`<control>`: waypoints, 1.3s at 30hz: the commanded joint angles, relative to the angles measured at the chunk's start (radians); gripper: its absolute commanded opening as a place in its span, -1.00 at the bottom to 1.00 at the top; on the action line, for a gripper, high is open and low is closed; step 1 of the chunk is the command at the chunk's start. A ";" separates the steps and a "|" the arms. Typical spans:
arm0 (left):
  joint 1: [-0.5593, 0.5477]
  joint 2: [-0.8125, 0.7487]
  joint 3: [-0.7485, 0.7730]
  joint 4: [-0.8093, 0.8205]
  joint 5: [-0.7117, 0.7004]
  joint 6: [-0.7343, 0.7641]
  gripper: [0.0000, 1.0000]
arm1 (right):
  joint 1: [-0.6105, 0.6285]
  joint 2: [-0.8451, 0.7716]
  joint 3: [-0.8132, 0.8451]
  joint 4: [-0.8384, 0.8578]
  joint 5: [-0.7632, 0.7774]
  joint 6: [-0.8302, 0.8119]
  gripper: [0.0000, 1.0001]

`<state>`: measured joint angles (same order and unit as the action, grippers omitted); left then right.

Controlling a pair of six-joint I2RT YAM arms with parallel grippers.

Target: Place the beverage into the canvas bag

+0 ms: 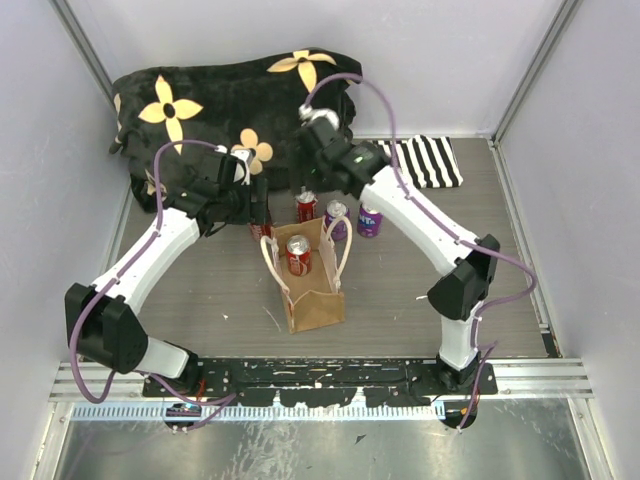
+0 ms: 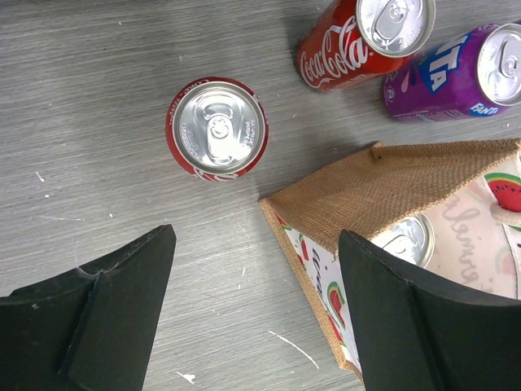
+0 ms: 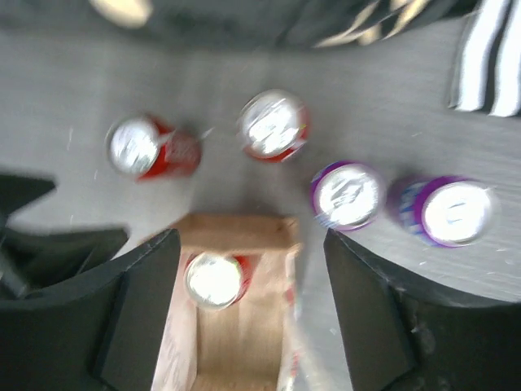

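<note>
Grey wood-grain table, white walls around; flowered cloth and striped cloth at the far edge.

Bag upright at mid-table, mouth open upward, handles splayed to either side. One red can standing inside it, top up, toward the far wall. Task judged met for that can.

Four more cans upright on the table just beyond the bag: loose red can off the far-left corner, Coke can, Fanta can, second purple can.

Left gripper: released, jaws wide, nothing between them. Right gripper: likewise spread and empty. Wrist view blurred, but gripper seen above the bag's mouth with the bagged can below, between the fingers.

Governing relation, should a further can be wanted:
- Loose red can lies ahead of the left gripper, a little left of its centreline, apart from both fingers.
- Long axis vertical, so a grasp across the body from the side or above.
- Left arm plainly nearer than the right.
- Bag lies to the right of that can, near it, calling for a short lift and carry over the rim.

Hazard noted: bag wall just beside the left gripper's right-hand finger. Risk of catching the fabric on descent or closing, and of tipping the bag.
</note>
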<state>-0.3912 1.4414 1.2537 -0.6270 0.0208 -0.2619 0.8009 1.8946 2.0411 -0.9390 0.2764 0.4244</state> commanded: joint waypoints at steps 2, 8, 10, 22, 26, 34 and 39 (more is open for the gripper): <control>-0.008 -0.045 -0.013 0.016 0.023 0.032 0.76 | -0.198 -0.038 0.113 -0.099 0.085 -0.038 0.92; -0.008 -0.058 -0.026 0.031 0.016 0.032 0.76 | -0.335 -0.114 -0.072 -0.020 0.052 -0.087 1.00; -0.008 -0.060 -0.024 0.032 0.015 0.034 0.76 | -0.381 -0.117 -0.118 -0.038 0.026 -0.071 0.92; -0.008 -0.064 -0.039 0.043 0.025 0.029 0.77 | -0.472 0.012 -0.123 -0.117 -0.170 -0.110 0.67; -0.008 -0.067 -0.040 0.044 0.025 0.028 0.77 | -0.472 0.055 -0.091 -0.117 -0.210 -0.111 0.67; -0.008 -0.077 -0.057 0.045 0.022 0.028 0.77 | -0.471 0.099 -0.101 -0.115 -0.240 -0.122 0.66; -0.008 -0.075 -0.058 0.047 0.025 0.029 0.77 | -0.470 0.120 -0.121 -0.100 -0.271 -0.122 0.67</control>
<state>-0.3965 1.3891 1.2076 -0.6064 0.0338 -0.2367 0.3264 2.0094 1.9087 -1.0595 0.0452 0.3157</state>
